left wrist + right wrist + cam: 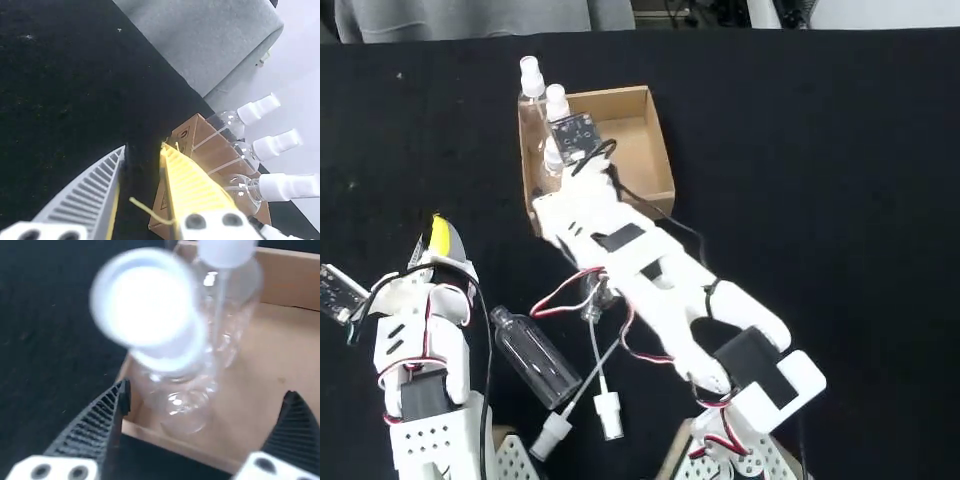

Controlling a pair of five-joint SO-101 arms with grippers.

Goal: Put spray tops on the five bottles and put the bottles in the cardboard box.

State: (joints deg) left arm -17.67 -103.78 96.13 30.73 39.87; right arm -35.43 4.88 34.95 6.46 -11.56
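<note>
Left gripper sits at the table's near left, jaws a crack apart, empty. An uncapped bottle lies beside that arm, two loose spray tops next to it. The cardboard box holds three capped bottles. Right gripper gapes wide over the nearest, gripping nothing. Risk: on pull-back a finger clips that spray head, tipping the bottle or dragging the box.

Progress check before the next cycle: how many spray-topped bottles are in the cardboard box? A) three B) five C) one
A: three spray-topped bottles sit along one side of the cardboard box, and an uncapped bottle lies on the table.
</note>
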